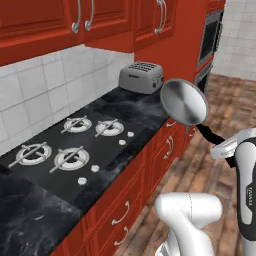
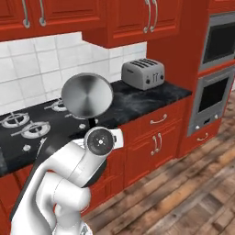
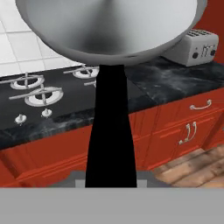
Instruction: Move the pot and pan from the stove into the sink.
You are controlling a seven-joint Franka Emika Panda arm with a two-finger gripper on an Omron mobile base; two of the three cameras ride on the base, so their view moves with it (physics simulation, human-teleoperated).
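Note:
My gripper (image 1: pixel 223 145) is shut on the straight black handle (image 3: pixel 109 131) of the pan (image 1: pixel 183 101). The shiny silver pan (image 2: pixel 87 95) hangs tilted in the air in front of the counter's edge, to the right of the stove (image 1: pixel 102 145), with its inside facing the base cameras. In the hand view the pan (image 3: pixel 109 26) spreads across the top, and the handle hides my fingertips. All the burner grates of the stove (image 2: pixel 43 120) are bare. The pot and the sink are out of view.
A silver toaster (image 1: pixel 141 76) stands on the black marbled counter (image 1: pixel 135 107) right of the stove. Red cabinets hang above and red drawers (image 2: pixel 158 137) run below. A built-in oven column (image 2: pixel 215 92) stands at the right. Wooden floor lies in front.

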